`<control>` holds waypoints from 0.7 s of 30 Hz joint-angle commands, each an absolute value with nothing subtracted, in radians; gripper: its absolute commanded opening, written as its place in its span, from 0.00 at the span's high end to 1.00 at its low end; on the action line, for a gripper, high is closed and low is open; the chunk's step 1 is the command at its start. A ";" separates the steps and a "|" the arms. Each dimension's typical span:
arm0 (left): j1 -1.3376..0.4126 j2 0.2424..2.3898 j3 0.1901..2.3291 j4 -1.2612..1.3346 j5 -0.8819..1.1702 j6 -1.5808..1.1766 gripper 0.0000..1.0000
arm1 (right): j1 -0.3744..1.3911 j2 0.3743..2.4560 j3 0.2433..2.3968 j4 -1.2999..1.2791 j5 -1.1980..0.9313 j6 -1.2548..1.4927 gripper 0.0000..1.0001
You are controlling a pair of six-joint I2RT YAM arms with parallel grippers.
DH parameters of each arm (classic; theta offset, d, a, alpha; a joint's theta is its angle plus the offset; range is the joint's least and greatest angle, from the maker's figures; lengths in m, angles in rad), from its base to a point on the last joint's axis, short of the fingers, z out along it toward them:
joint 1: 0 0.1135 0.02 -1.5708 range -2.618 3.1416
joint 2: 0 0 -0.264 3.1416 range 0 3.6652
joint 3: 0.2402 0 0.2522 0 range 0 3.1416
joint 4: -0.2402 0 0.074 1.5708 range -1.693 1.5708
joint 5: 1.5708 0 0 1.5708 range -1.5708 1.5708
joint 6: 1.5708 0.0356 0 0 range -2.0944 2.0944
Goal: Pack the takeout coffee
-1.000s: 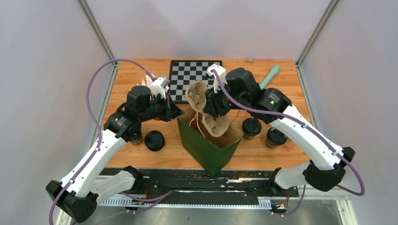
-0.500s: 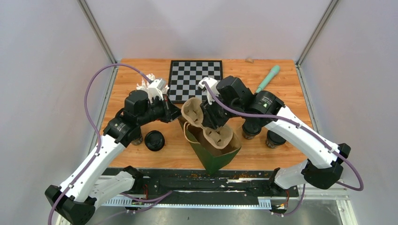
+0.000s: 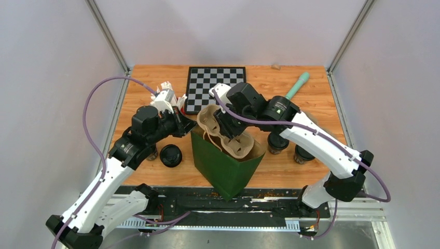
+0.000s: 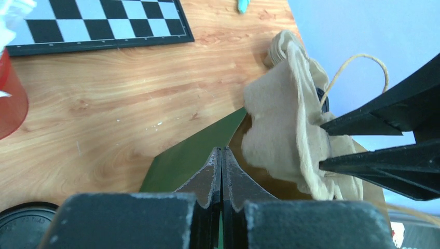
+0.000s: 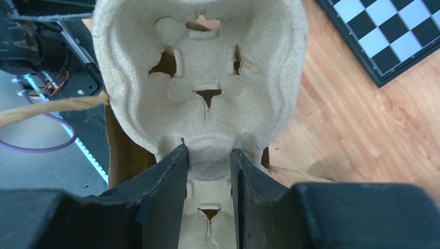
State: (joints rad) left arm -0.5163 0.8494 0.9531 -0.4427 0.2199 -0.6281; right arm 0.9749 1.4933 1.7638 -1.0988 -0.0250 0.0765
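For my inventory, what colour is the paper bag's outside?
The paper bag is dark green; top external view.

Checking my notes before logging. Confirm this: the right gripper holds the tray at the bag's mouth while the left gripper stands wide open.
Wrong on the left gripper: it is shut, pinching the bag rim, as the left wrist view shows. The right gripper does hold the tray at the bag's mouth.

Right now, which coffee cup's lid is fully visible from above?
The cup just left of the green bag; the others are partly hidden.
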 commanded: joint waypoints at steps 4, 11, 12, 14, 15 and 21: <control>-0.511 0.755 0.837 -0.286 0.112 -0.743 1.00 | 0.976 1.591 1.975 -1.154 0.033 -0.042 0.64; -0.511 0.748 0.798 -0.198 0.106 -0.751 1.00 | 0.970 1.622 2.037 -1.183 0.016 -0.075 0.64; -0.511 0.749 0.796 -0.190 0.103 -0.748 1.00 | 0.966 1.621 2.043 -1.186 0.016 -0.079 0.64; -0.511 0.750 0.800 -0.188 0.096 -0.744 1.00 | 0.963 1.618 2.055 -1.192 0.016 -0.074 0.64; -0.511 0.748 0.799 -0.183 0.093 -0.743 1.00 | 0.962 1.612 2.055 -1.184 -0.010 -0.062 0.64; -0.511 0.739 0.781 -0.138 0.091 -0.733 1.00 | 0.962 1.565 1.995 -1.082 -0.031 -0.026 0.64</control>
